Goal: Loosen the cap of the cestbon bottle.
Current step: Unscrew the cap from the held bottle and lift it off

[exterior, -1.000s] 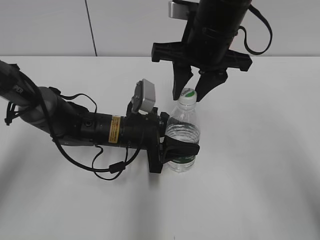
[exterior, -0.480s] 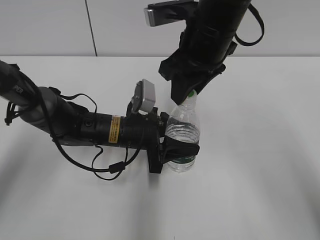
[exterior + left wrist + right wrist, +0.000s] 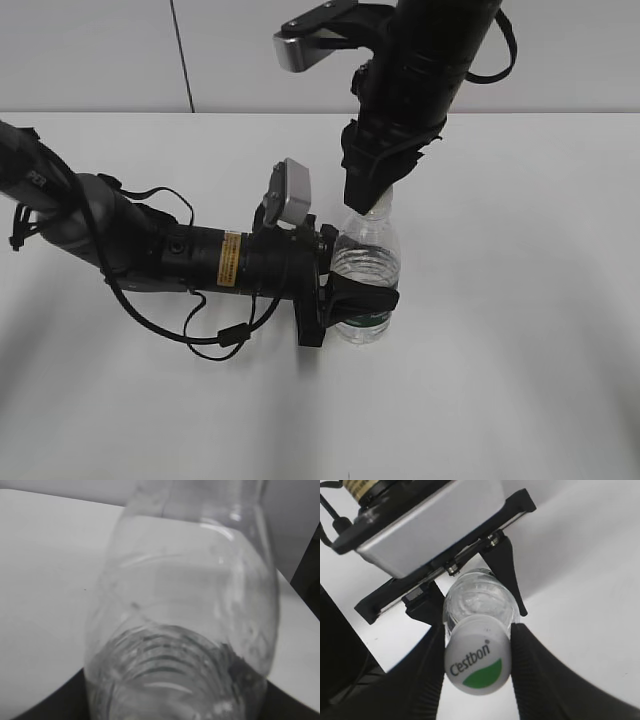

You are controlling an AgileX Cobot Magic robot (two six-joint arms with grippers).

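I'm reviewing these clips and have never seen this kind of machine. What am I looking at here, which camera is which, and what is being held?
Two robot arms work over a white table. One picture looks at the scene from outside; the other two come from cameras on each arm's wrist. The left gripper reaches in sideways and is closed around the body of a clear water bottle, which stands upright. Its wrist camera shows that bottle very close up. The right gripper comes down from above, its fingers pressed on both sides of the white cap, which reads Cestbon. Nothing else lies on the table.
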